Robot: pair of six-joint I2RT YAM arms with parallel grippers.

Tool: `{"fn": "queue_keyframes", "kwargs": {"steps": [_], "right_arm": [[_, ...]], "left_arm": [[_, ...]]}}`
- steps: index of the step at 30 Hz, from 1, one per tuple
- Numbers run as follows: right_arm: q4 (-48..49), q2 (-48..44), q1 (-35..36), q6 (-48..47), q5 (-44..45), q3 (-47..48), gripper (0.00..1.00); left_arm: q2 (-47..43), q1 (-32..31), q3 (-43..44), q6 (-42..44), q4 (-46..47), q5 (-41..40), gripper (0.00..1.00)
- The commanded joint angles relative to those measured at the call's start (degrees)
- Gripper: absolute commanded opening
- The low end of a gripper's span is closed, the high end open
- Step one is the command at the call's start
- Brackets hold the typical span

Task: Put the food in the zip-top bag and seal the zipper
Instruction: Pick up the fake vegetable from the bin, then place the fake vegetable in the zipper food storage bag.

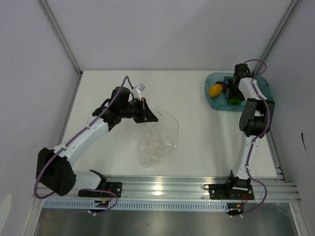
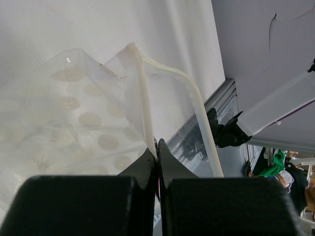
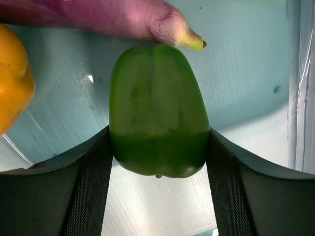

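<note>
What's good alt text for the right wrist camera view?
A green bell pepper is clamped in the right claw, over a teal tray. A purple eggplant lies beyond it, an orange fruit at left.

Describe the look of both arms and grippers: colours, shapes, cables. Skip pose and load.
Both the left arm and right arm have white links between bulky black joints, with a purple cable tied along each. They stand on black base plates on a silver rail. The left gripper has black fingers tapering to thin tips; the right gripper has black fingers with a mesh texture.
</note>
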Motion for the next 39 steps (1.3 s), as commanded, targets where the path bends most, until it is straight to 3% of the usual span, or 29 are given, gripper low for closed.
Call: {"fn": "queue_keyframes", "kwargs": {"steps": [1, 6, 16, 21, 27, 37, 38, 39], "right_arm": [[0.8, -3.2, -0.2, 2.5, 1.6, -0.6, 0.03], [-0.5, -14.5, 4.0, 5.3, 2.3, -3.3, 0.01], [-1.4, -37.9, 26.0, 8.7, -18.9, -12.3, 0.0], [-1.0, -46.0, 36.9, 11.7, -23.9, -16.5, 0.01], [0.2, -50.0, 43.3, 14.1, -28.3, -23.0, 0.08], [2.8, -52.4, 49.7, 16.1, -29.4, -31.4, 0.08], [3.1, -52.4, 49.9, 16.2, -29.6, -31.7, 0.09], [3.2, -52.3, 50.5, 16.2, -30.5, -31.8, 0.18]], "left_arm": [[-0.4, 0.2, 2.3, 1.7, 0.0, -0.2, 0.01], [-0.5, 0.2, 2.3, 1.6, -0.2, -0.6, 0.01], [-0.2, 0.2, 2.4, 1.7, -0.7, -1.1, 0.01], [-0.3, 0.2, 2.3, 1.3, -0.4, -1.2, 0.0], [-0.9, 0.2, 2.0, 0.3, 0.3, -0.8, 0.01], [-2.9, 0.2, 1.5, -0.4, -0.3, -1.0, 0.01], [-3.0, 0.2, 1.5, -0.5, -0.3, -1.0, 0.01], [-3.2, 0.2, 1.2, -0.8, -0.2, -1.0, 0.01]]}}
